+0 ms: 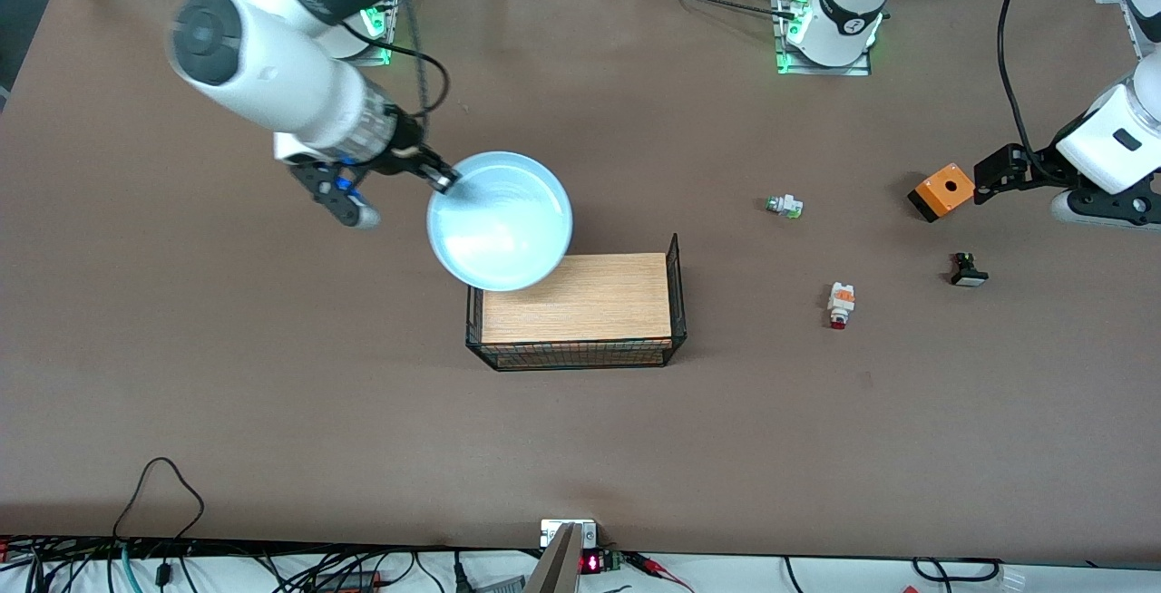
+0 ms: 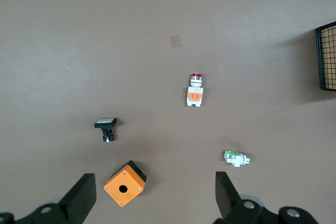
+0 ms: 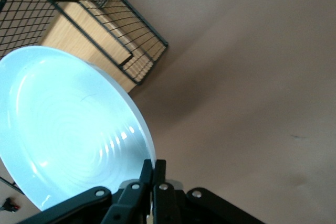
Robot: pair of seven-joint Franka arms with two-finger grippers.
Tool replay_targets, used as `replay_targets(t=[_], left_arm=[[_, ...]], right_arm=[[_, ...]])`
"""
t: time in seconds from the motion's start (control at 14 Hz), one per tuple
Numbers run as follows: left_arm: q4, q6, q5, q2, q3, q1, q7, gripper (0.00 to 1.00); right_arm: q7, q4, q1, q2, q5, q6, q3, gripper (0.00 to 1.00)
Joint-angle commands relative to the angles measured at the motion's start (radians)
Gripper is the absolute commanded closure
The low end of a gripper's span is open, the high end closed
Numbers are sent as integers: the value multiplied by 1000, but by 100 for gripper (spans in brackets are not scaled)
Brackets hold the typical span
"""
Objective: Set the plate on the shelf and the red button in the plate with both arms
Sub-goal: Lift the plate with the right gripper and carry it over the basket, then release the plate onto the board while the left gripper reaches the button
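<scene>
The pale blue plate hangs tilted in the air over the table and the corner of the wire basket toward the right arm's end. My right gripper is shut on the plate's rim; the right wrist view shows the plate pinched in the gripper. The red button lies on the table toward the left arm's end, also in the left wrist view. My left gripper is open and empty over the table beside the orange box; it shows in its wrist view.
The wire basket holds a wooden board. An orange box with a hole, a white part with a green tip and a black part with a white cap lie around the red button.
</scene>
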Motion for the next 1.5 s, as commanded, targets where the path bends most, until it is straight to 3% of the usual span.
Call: replay_targets(t=[0.0,0.86,1.0,1.07,1.14,1.43], left_arm=[[8,-15,-10,-1,1,3,25,0],[8,-17,-13,8,4,6,16,0],[30,-76,-13,37,1,4,7,0],[62,-98,-13,57,1,1,7,0],[89,-108,-12,95,1,0,8,0],[123,-98,-7,251,1,-9,25,0]], right_arm=[[47,46,41,78,-1,80,-10,100],[36,27,98,239,-38,317,-27,100],[27,23,101,251,-42,349,-39,99],[45,23,103,253,-35,352,-41,35],[41,23,103,250,-39,349,-42,1],[16,33,87,115,-44,224,-53,0]])
